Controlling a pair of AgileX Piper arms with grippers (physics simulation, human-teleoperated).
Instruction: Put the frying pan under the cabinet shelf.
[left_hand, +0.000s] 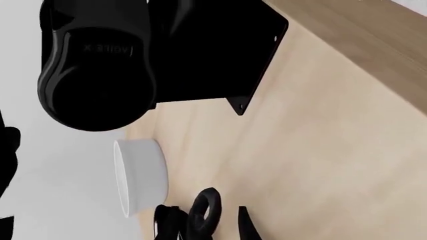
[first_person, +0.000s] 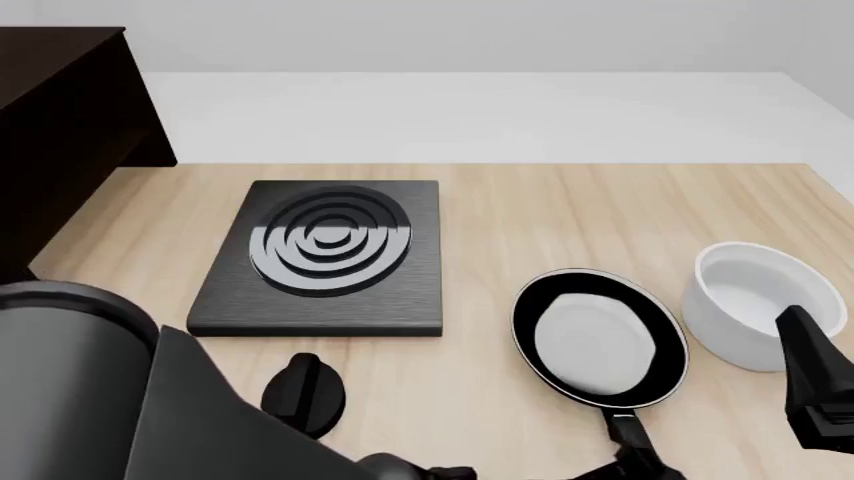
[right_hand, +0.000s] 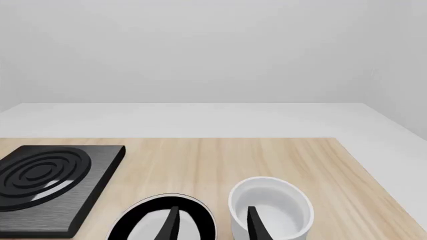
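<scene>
Two arms sit at the near edge of the table (first_person: 534, 200). Nearest on the left, the left arm's bulky grey body fills the lower corner of the front view; its claw (left_hand: 207, 220) shows in the left wrist view, as dark finger tips at the frame edge with a gap between them, holding nothing. The black knob (first_person: 304, 395) lies on the table just ahead of that arm.

On the right, the right claw (right_hand: 210, 225) hangs above the near edge, its two fingers apart with nothing between them. In the right wrist view one finger (right_hand: 170, 224) overlaps the frying pan (first_person: 601, 338) and the other overlaps the white bowl (first_person: 750, 300); contact with either cannot be told.

Frying pan: flat on the table, right of centre, open side up, handle (first_person: 625, 430) pointing toward the near edge. It lies just ahead of and slightly left of the right claw. Bowl stands just right of the pan, close but apart from it.

Further out, left of centre, the black stove plate (first_person: 327, 255) lies flat. Cabinet shelf (first_person: 60, 130): dark, at the far left corner, well apart from the pan, with the stove plate between them.
</scene>
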